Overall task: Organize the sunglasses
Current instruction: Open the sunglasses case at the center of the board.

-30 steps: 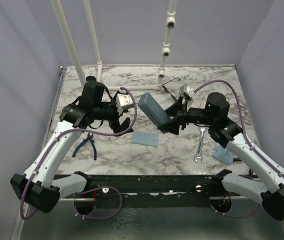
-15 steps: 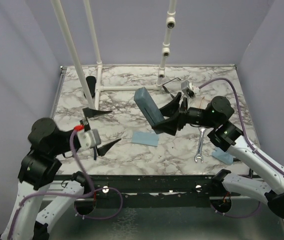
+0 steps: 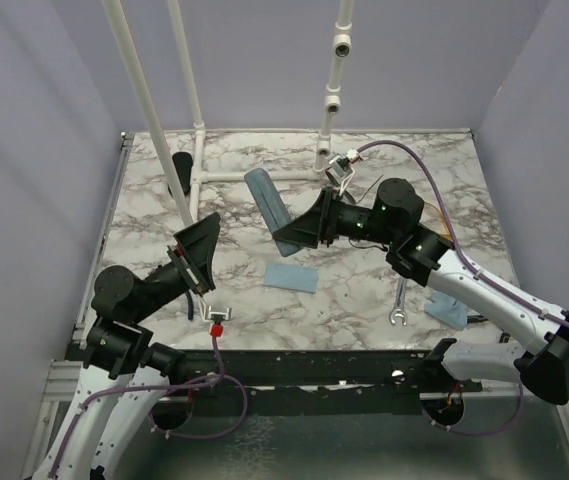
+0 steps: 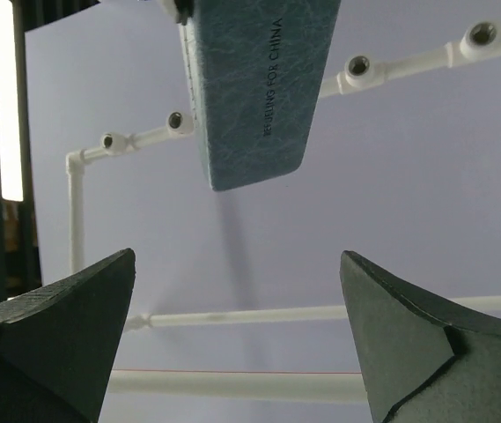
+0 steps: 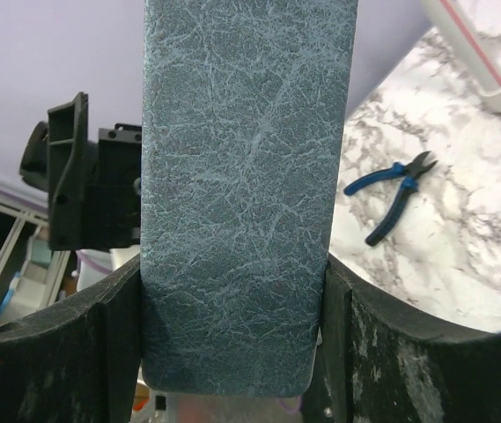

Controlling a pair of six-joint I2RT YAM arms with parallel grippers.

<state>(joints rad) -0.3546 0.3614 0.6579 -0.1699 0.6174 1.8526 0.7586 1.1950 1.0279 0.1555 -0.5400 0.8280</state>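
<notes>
Top external view has the two arms facing each other, and I'd judge the step in hand is getting the blue-grey oblong case (image 3: 267, 203) into both grippers, either to pass it over or to open it for the sunglasses. To do that well, the right gripper (image 3: 289, 230) ought to hold the case steady in the air while the left gripper (image 3: 199, 256) comes up square to the free end that juts beyond the right fingertips. It should close only once a pad sits on each broad face, so the case does not get twisted out of the grip. The right gripper is partly spread and pinching the case across its width. In the right wrist view a dark finger presses each long edge and the case fills the gap between them. The left gripper is spread wide and holds nothing. From its wrist camera the case hangs ahead of the fingertips, well apart from them. Below and beyond the right fingers lie blue-handled pliers (image 5: 395, 189) on the marble-patterned table (image 3: 354, 290). I cannot pick out the sunglasses in any view, and neither gripper has them.
</notes>
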